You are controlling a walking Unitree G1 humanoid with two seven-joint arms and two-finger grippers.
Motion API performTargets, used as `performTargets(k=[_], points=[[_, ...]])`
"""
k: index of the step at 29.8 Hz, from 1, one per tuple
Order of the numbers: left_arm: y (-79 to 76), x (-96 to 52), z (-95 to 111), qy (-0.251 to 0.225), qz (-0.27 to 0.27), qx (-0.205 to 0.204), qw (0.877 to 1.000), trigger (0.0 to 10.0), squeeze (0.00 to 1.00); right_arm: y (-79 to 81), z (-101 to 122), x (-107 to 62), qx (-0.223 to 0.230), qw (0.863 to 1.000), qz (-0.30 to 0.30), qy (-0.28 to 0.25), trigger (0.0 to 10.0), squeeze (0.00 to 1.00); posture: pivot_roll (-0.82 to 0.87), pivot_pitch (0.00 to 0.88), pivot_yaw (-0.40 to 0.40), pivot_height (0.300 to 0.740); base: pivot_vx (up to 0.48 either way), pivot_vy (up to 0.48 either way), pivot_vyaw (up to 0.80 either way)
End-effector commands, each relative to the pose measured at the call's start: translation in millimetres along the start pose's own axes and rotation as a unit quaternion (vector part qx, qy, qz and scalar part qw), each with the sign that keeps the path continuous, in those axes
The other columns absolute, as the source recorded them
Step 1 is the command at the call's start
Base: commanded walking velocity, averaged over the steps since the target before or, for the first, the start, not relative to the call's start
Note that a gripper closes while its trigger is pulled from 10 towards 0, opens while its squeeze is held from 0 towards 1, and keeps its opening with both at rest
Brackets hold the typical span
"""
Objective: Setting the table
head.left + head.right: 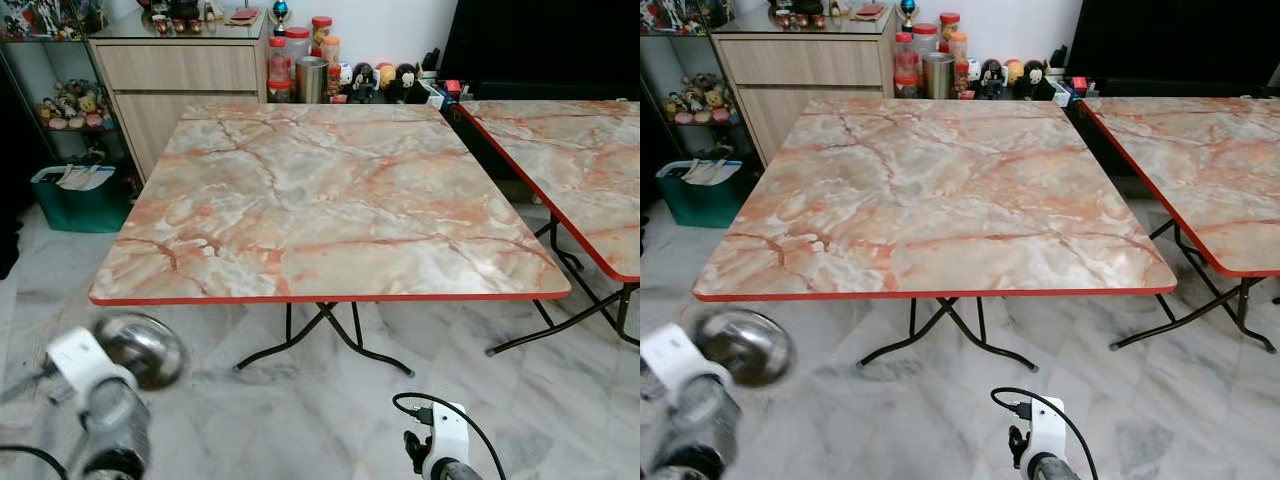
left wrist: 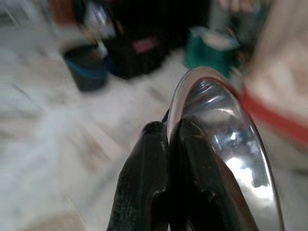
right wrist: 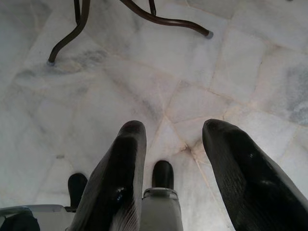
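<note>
- Left gripper (image 2: 166,144): the two black fingers are pinched together on the rim of a polished steel bowl (image 2: 226,154). The bowl is round, shiny and mirror-like, and it is held high over the floor, short of the desk edge. In the left eye view the arm and bowl (image 1: 140,348) appear blurred.
- Right gripper (image 3: 173,149): the fingers stand spread apart with nothing between them, pointing down at the floor (image 3: 144,82). The floor is pale grey marble tile with fine veins.
- Desk (image 1: 320,200): a square top with a glossy, marble-patterned surface in beige and orange and a thin red edge band. It lies ahead of both grippers, on bent black tube legs (image 1: 330,335).
- Second desk (image 1: 580,160): same finish, ahead and to the right of the right gripper, apart from the first desk.
- Beyond the desk: a light wooden cabinet (image 1: 180,80) and a row of red-lidded jars (image 1: 300,55).
- Ahead of the left gripper, on the floor: a green bin (image 1: 80,200), beside the desk's left corner.
</note>
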State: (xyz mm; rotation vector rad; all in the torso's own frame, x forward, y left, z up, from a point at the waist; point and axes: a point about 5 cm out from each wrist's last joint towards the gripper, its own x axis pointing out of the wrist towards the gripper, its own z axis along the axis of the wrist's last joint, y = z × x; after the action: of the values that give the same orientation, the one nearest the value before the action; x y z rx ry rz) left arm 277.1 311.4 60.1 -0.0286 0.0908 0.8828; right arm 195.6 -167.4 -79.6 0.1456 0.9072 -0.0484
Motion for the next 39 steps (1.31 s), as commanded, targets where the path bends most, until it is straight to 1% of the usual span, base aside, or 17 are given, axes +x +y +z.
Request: performTargets(k=[1,2,6,8,10,11,16,18,21,25,27,28,29,31,33,34,39], points=[[-9.9,4.9,24,-0.058,0.002,0.012,0.998,10.0,0.00,1.9,5,1.2,-0.006,1.000,0.003,-0.005,10.0,0.00,0.05,0.000,-0.050,0.740,0.000,0.000,0.00],[-6.0,10.8,45,-0.108,0.039,0.044,0.992,10.0,0.00,2.4,6,1.4,-0.004,1.000,0.003,-0.006,10.0,0.00,0.04,0.000,-0.046,0.740,0.000,0.000,0.00],[-2.2,13.8,60,-0.144,0.070,0.050,0.986,10.0,0.00,2.7,7,1.5,-0.003,1.000,0.002,-0.007,10.0,0.00,0.04,0.000,-0.046,0.740,0.000,0.000,0.00],[-3.4,16.7,91,-0.217,0.101,0.075,0.968,10.0,0.00,2.1,5,1.2,-0.002,1.000,0.002,-0.006,10.0,0.00,0.04,0.000,-0.048,0.740,0.000,0.000,0.00],[-4.5,16.8,98,-0.234,0.107,0.083,0.963,10.0,0.00,1.9,5,1.1,-0.002,1.000,0.001,-0.006,10.0,0.00,0.04,0.000,-0.048,0.740,0.000,0.000,0.00],[-7.4,16.6,105,-0.244,0.103,0.071,0.962,10.0,0.00,1.5,4,0.9,-0.003,1.000,0.001,-0.005,10.0,0.00,0.04,0.000,-0.048,0.740,0.000,0.000,0.00],[-58.0,2.6,139,-0.259,-0.050,-0.071,0.962,10.0,0.00,1.2,3,0.8,-0.004,1.000,0.001,-0.003,10.0,0.00,0.05,0.000,-0.050,0.740,0.000,0.000,0.00],[-77.6,-4.1,145,-0.235,-0.108,-0.126,0.958,10.0,0.00,1.1,4,0.8,-0.003,1.000,0.001,-0.003,10.0,0.00,0.04,0.000,-0.048,0.740,0.000,0.000,0.00],[-94.9,-10.1,147,-0.207,-0.166,-0.156,0.951,10.0,0.00,1.2,4,0.8,-0.002,1.000,0.001,-0.004,10.0,0.00,0.04,0.000,-0.048,0.740,0.000,0.000,0.00],[-100.3,-12.8,147,-0.198,-0.182,-0.162,0.949,10.0,0.00,1.2,4,0.8,-0.002,1.000,0.001,-0.004,10.0,0.00,0.04,0.000,-0.048,0.740,0.000,0.000,0.00],[-129.2,-25.8,130,-0.116,-0.283,-0.193,0.933,10.0,0.00,1.6,4,0.9,-0.001,1.000,0.002,-0.006,10.0,0.00,0.04,0.000,-0.044,0.740,0.000,0.000,0.00],[-142.5,-35.7,121,-0.077,-0.331,-0.209,0.917,10.0,0.00,2.0,5,1.0,0.001,1.000,0.003,-0.010,10.0,0.00,0.03,0.000,-0.038,0.740,0.000,0.000,0.00],[-142.5,-35.7,121,-0.077,-0.331,-0.209,0.917,10.0,0.00,2.0,5,1.0,0.001,1.000,0.003,-0.010,10.0,0.00,0.03,0.000,-0.038,0.740,0.000,0.000,0.00],[-156.7,-51.3,108,-0.033,-0.381,-0.236,0.893,10.0,0.00,2.2,6,0.9,0.002,1.000,0.003,-0.012,10.0,0.00,0.03,0.000,-0.040,0.740,0.000,0.000,0.00],[-161.8,-57.3,103,-0.015,-0.395,-0.245,0.885,10.0,0.00,1.9,5,0.8,0.001,1.000,0.003,-0.013,10.0,0.00,0.03,0.000,-0.040,0.740,0.000,0.000,0.00],[-169.8,-65.9,97,0.018,-0.416,-0.260,0.871,10.0,0.00,1.6,5,0.6,-0.003,1.000,0.005,-0.011,10.0,0.00,0.03,0.000,-0.043,0.740,0.000,0.000,0.00],[-179.6,-75.5,91,0.049,-0.439,-0.253,0.861,10.0,0.00,2.0,3,0.4,-0.009,1.000,0.007,-0.009,10.0,0.00,0.04,0.000,-0.047,0.740,0.000,0.000,0.00]])
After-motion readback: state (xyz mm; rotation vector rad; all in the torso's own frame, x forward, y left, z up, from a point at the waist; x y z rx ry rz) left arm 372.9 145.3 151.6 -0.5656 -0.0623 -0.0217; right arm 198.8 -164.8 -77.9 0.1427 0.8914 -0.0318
